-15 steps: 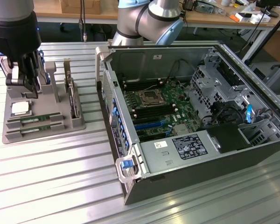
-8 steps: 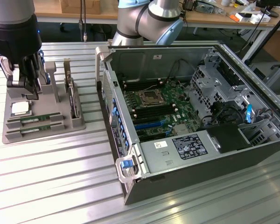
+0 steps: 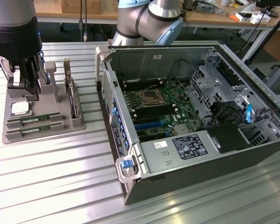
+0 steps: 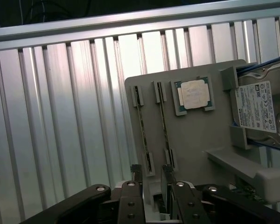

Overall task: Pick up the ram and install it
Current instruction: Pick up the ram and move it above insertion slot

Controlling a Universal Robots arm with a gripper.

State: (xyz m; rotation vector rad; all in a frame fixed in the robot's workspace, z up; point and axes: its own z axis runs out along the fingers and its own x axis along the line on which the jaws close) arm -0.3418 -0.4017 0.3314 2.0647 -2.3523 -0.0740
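1. I am working the pick-up step: my pincer (image 3: 30, 91) is hovering over the grey parts holder (image 3: 9, 135) at the exterior view's left, not touching anything.
2. I am keeping the jaws partly apart and am gripping nothing.
3. Both ram sticks are lying in the holder's slots, side by side and parallel: the inner ram stick (image 4: 164, 123) is sitting just beside the processor chip (image 4: 194, 94), and the outer ram stick (image 4: 143, 130) is lying on its far side.
4. In the wrist view my fingertips (image 4: 135, 170) are standing near one end of the two sticks. I cannot tell which stick they are lined up on.
5. The hard drive (image 4: 256, 109) is standing on edge in the same holder, beyond the processor chip and apart from my pincer.
6. The open computer case (image 3: 252, 154) is resting on the slatted metal table (image 3: 60, 186), well apart from the holder, with the black memory slots (image 3: 151, 113) on its motherboard exposed. No stick is seated there, so I am judging the install as not begun.
7. I am judging that a grasp from here calls for centring the jaws over one stick alone, across its thin faces, and descending straight without nudging its neighbour or the processor chip.
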